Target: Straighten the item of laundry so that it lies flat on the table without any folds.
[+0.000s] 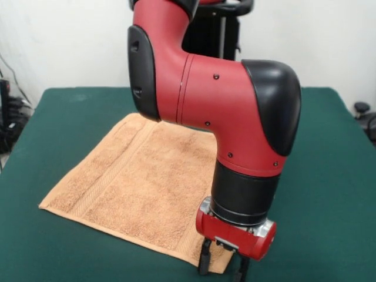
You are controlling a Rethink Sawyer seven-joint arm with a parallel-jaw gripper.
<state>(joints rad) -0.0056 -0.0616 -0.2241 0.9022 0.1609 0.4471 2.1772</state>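
The item of laundry [147, 188], an orange-tan towel with a woven band along its left side, lies spread on the green table [329, 176] and looks mostly flat. Its right part is hidden behind my red and black arm. My gripper [223, 274] hangs low over the towel's near right corner. It is open, with one dark finger [205, 261] on the cloth's edge and the other just past the corner. Whether the tips touch the cloth I cannot tell.
Dark equipment and cables [7, 117] stand off the table's left edge, and a small dark object [362, 108] sits beyond the right edge. Green table top shows on all sides of the towel.
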